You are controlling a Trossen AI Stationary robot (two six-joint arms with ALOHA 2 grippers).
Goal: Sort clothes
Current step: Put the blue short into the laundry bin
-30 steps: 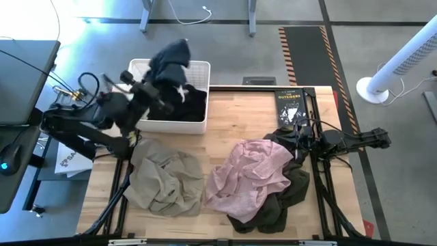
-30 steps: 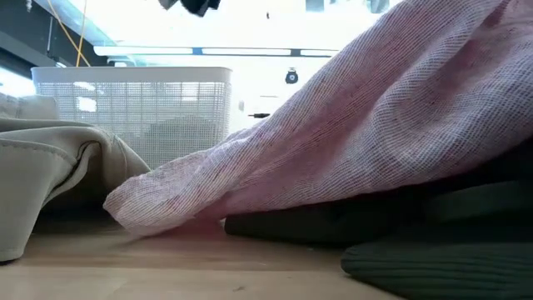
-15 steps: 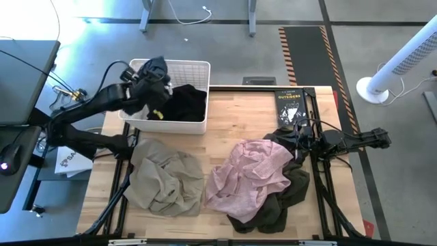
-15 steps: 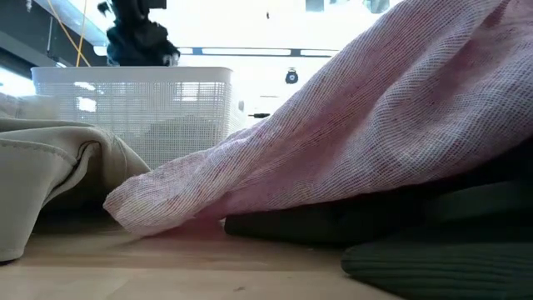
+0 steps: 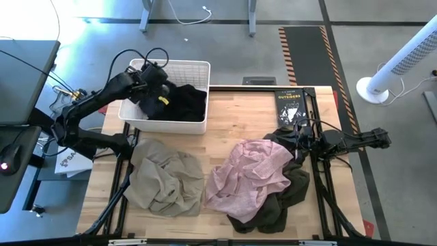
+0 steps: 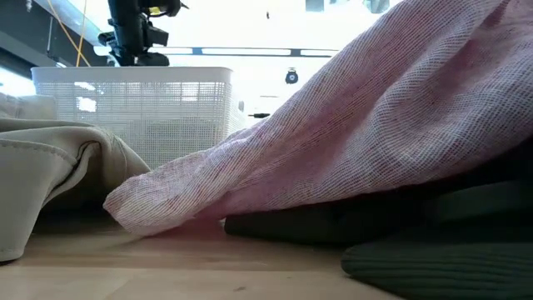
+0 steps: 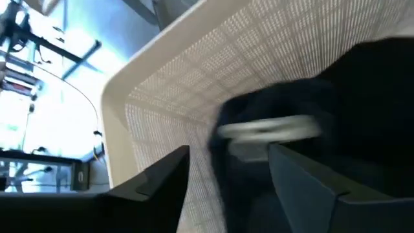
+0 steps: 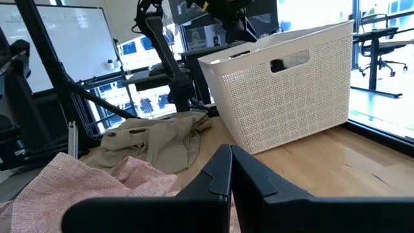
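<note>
My left gripper (image 5: 153, 79) hangs open over the left part of the white lattice basket (image 5: 198, 68). A small dark garment (image 7: 278, 110) with a pale label shows blurred just beyond its fingers, inside the basket on the black clothes (image 5: 186, 102). On the table lie a khaki garment (image 5: 164, 181), a pink one (image 5: 249, 174) and, under the pink one, a dark olive one (image 5: 281, 198). My right gripper (image 5: 295, 137) rests shut at the table's right side, beside the pink garment (image 8: 97, 184).
A black paperback book (image 5: 289, 106) lies at the table's far right. The basket (image 8: 291, 84) stands at the far left corner. Bare wood shows between basket and book. A white fan (image 5: 403, 58) stands on the floor beyond the right edge.
My left gripper has come down toward the basket's left part with the small dark garment, which hung bunched below it. It has then opened and let go. The garment has dropped into the basket onto the black clothes.
</note>
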